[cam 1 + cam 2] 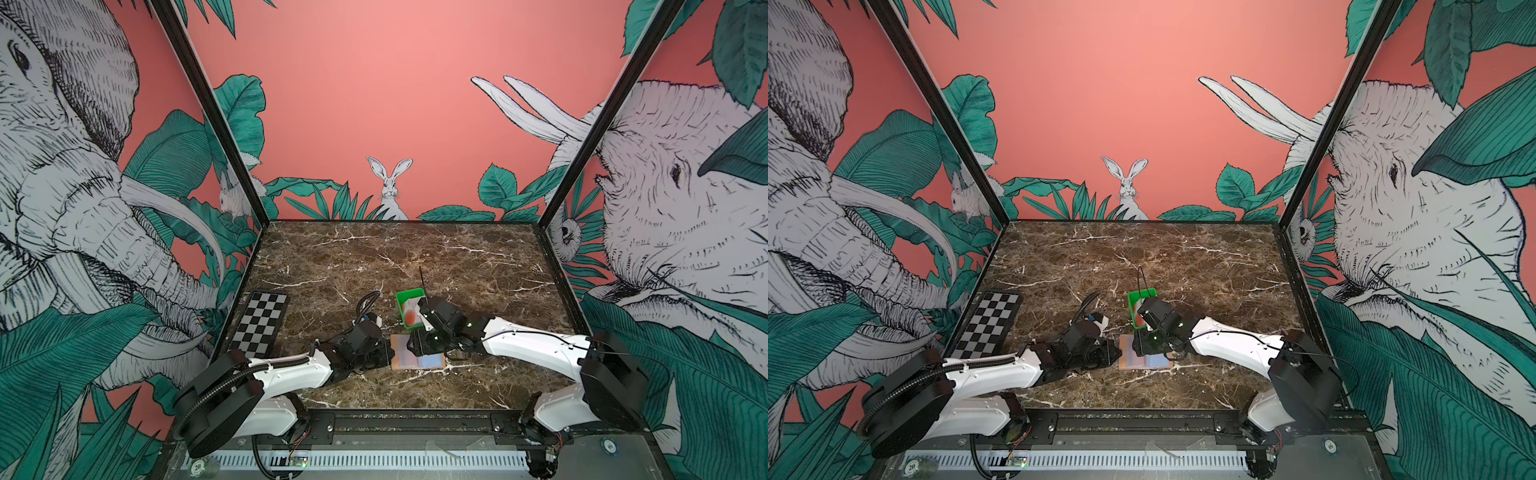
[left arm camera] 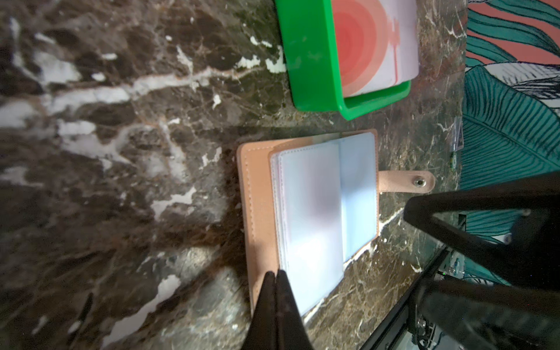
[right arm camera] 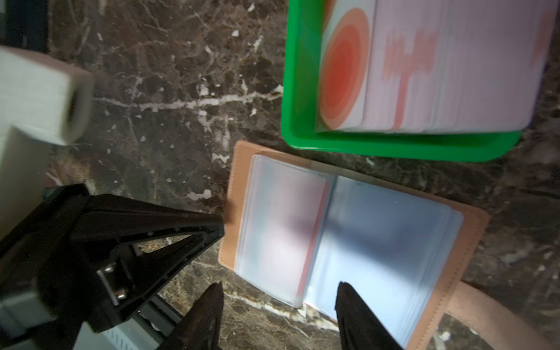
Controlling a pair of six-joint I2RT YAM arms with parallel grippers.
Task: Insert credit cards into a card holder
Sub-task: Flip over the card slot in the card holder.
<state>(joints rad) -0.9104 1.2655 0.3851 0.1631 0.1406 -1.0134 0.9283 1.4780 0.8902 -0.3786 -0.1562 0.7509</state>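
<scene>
On the table [image 2: 121, 181], the open card holder [image 2: 257, 212] is touched by the closed left end effector [image 2: 275, 283]; the right end effector [image 3: 279, 286] is spread, empty. Thin, stiff, slick credit cards [image 3: 454, 60], stacked in the tray [image 3: 300, 75], are likely best pinched edgewise.

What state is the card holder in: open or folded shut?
Open. The card holder lies spread on the table, clear sleeves facing up, snap strap unfastened beside it.

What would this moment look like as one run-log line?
card holder: open | left gripper: shut, tip at holder's edge | right gripper: open, empty, above holder | credit cards: in green tray
</scene>
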